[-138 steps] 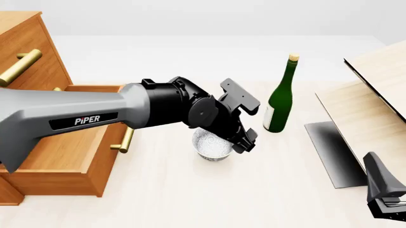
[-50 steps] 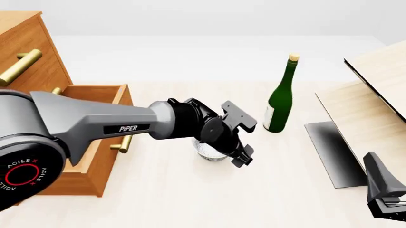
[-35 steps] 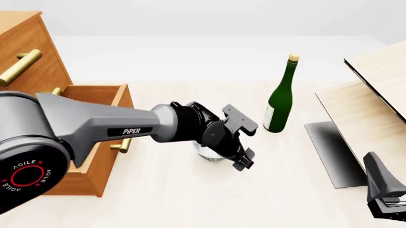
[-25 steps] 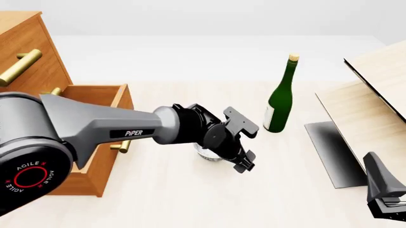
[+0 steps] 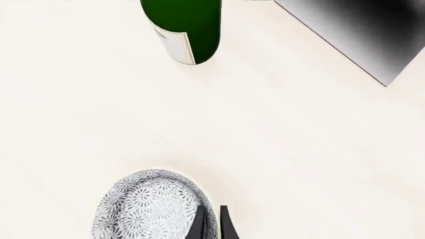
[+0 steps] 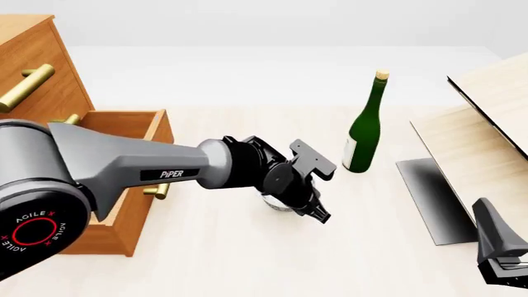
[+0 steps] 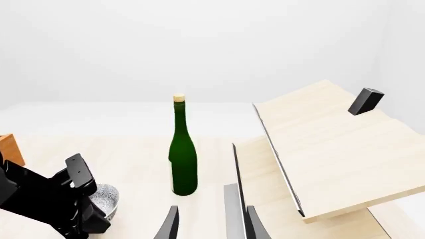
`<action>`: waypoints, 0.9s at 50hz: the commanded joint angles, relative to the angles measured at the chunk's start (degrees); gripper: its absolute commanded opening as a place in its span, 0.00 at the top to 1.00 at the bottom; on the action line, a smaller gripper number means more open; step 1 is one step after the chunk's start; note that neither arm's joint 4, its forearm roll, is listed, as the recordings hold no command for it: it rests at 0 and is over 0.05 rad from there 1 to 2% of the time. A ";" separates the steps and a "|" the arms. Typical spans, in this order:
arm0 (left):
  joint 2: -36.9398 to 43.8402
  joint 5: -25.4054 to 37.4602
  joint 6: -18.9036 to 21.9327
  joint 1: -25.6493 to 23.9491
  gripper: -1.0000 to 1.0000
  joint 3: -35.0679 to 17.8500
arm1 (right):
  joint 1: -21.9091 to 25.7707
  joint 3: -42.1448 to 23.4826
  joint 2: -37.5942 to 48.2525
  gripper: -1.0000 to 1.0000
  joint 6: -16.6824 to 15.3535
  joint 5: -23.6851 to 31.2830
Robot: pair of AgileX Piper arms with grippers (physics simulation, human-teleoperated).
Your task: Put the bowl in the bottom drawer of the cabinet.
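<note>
Two pincers | left pinching bowl rim | right spread | pale table

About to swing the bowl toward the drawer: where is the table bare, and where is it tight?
Bare: tabletop nearer the camera than the small speckled white bowl, and between it and the green glass bottle. Tight: the open orange-brown bottom drawer, where the left gripper's arm crosses.

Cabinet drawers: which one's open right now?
The bottom drawer, pulled out toward the left gripper. The drawer above sits flush, only its brass handle protruding.
</note>
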 commanded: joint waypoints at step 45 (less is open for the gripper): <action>-16.70 -3.16 3.52 4.38 1.00 7.76 | 0.00 0.00 0.00 0.00 0.01 0.00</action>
